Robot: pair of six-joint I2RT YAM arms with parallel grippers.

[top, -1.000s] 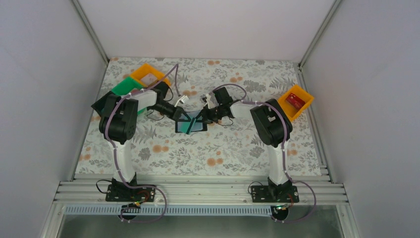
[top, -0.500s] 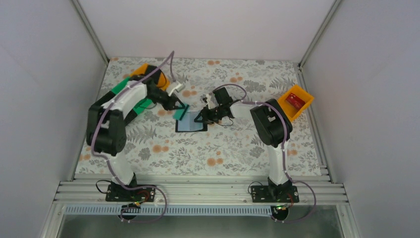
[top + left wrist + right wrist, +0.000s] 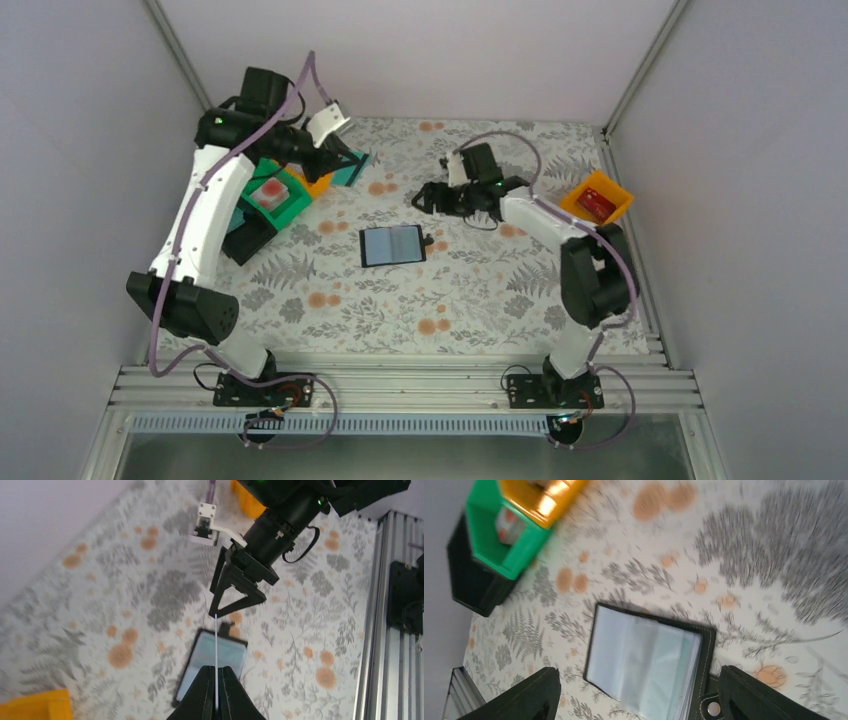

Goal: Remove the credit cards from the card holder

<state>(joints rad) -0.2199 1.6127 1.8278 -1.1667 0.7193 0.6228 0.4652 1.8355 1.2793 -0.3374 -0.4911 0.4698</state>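
Since a second ago the left gripper [image 3: 343,160] has swung up from mid-table to hang near the green plastic bin [image 3: 295,208]. Its jaws are pressed on an edge of the thin teal plastic credit card [image 3: 356,169], which looks light, stiff and slick and is best pinched across its flat faces. The small black bifold card holder [image 3: 392,245] lies open mid-table; the right gripper [image 3: 422,198] has lifted off it, jaws spread, and the red credit card [image 3: 598,204] sits in the far-right orange plastic bin [image 3: 622,197].
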